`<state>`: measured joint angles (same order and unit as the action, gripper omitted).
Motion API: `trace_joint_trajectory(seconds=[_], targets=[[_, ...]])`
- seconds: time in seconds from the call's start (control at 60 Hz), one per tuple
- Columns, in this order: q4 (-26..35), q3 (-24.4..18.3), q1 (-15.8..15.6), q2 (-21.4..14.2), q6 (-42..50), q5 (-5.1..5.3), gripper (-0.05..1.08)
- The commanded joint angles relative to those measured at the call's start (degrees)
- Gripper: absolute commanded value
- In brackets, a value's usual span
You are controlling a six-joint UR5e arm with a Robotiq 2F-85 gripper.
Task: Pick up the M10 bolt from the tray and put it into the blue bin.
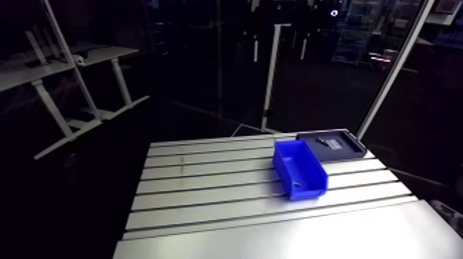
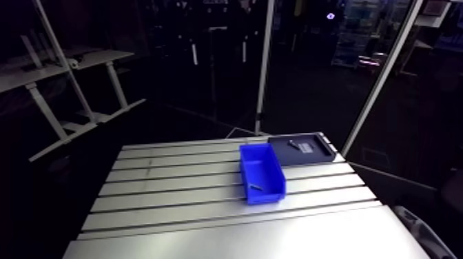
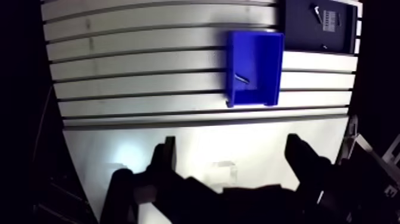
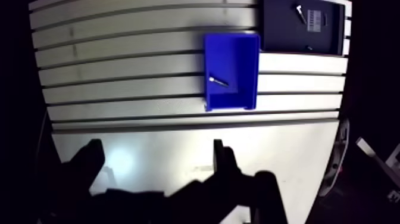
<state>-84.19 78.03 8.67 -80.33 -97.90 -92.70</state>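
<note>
Slotted table (image 3: 149, 59) below shows a bolt (image 3: 241, 77) lying in the blue bin (image 3: 269, 53) (another fastener (image 3: 317, 12) sits in the tray (image 3: 300, 33)), my gripper (image 3: 232, 143) spread wide and empty, so I judge the job not yet done.

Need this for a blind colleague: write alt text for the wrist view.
A bolt lies inside the blue bin on the slotted table, ahead of the open, empty gripper. By the bin's far corner sits a dark tray holding another small fastener.
</note>
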Motion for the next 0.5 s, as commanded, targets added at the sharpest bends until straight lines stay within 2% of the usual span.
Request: trace_joint_trajectory(seconds=[0.017, 0.217, 0.5], targets=[[-1.68, 0.05, 0.27, 0.85, -5.22, -0.15, 0.01], [-1.81, -0.38, 0.78, 2.46, -9.94, -0.06, 0.01], [-4.59, -0.90, 4.45, 4.69, -17.73, -0.15, 0.01]])
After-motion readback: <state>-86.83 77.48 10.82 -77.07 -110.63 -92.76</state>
